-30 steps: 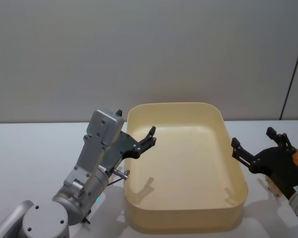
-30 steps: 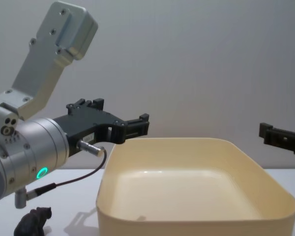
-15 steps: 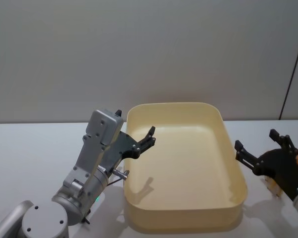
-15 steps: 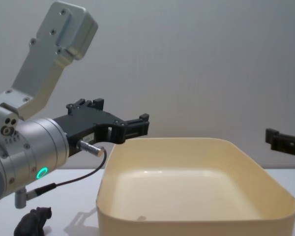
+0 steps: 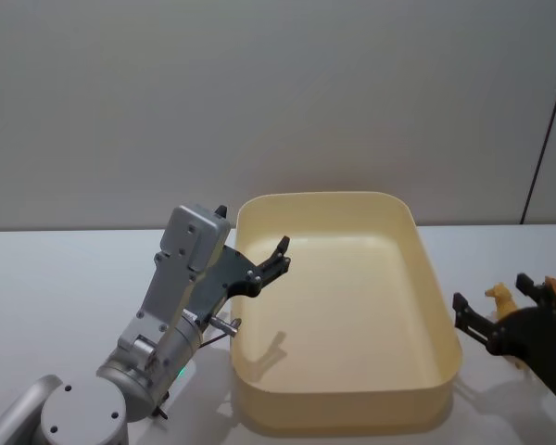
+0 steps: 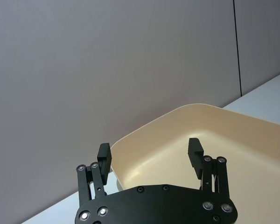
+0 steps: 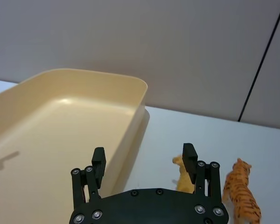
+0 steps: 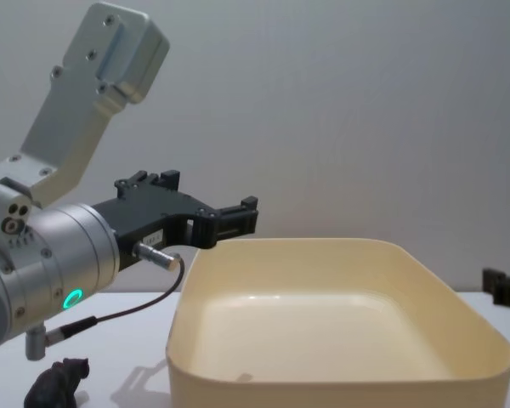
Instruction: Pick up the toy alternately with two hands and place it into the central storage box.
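I think this is a lab or a test room: my white table [image 5: 56,278] sits by a plain grey wall [image 5: 259,93] with one thin dark line [image 5: 548,148].

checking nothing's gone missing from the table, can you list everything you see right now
tub: one, cream-yellow, middle of the table
tiger: one, orange striped, on the table right of the tub
yellow animal: one, tan-yellow, between tiger and tub
dark animal: one, dark brown, on the table left of the tub
table: one, white, under everything
left hand: one, black, open, over the tub's left rim
right hand: one, black, open, right of the tub by the two toys
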